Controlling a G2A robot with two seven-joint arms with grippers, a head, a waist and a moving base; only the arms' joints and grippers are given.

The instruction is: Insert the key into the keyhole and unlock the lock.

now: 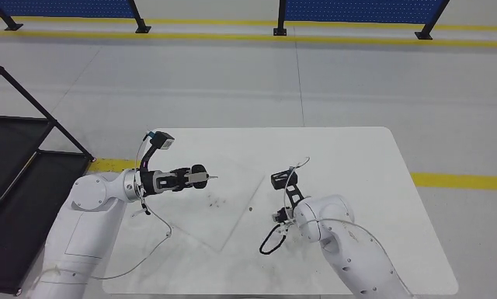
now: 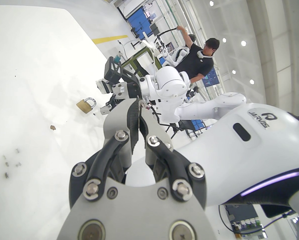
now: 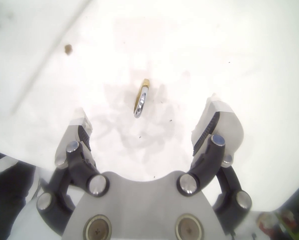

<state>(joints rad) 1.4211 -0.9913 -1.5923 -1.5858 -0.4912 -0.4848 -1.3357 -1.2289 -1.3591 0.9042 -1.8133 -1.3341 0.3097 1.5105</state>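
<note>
A small brass padlock (image 3: pixel 141 98) with a silver shackle stands upright on the white table (image 1: pixel 349 159); it also shows in the left wrist view (image 2: pixel 85 104). My right gripper (image 3: pixel 147 108) hangs open just above it, one finger on either side and neither touching. In the top view this gripper (image 1: pixel 279 215) points down near the table's middle. My left gripper (image 1: pixel 198 177) is held level above the table to the left, shut on a thin silver key (image 1: pixel 210 177) whose tip points toward the right arm. The fingers (image 2: pixel 132 116) hide most of the key.
A clear sheet (image 1: pixel 225 198) lies under the left gripper, with several small dark bits (image 2: pixel 10 161) on it. A brown crumb (image 3: pixel 68 49) sits near the padlock. A black cable loop (image 1: pixel 272 241) hangs by the right arm. A black cart (image 1: pixel 23 167) stands left of the table.
</note>
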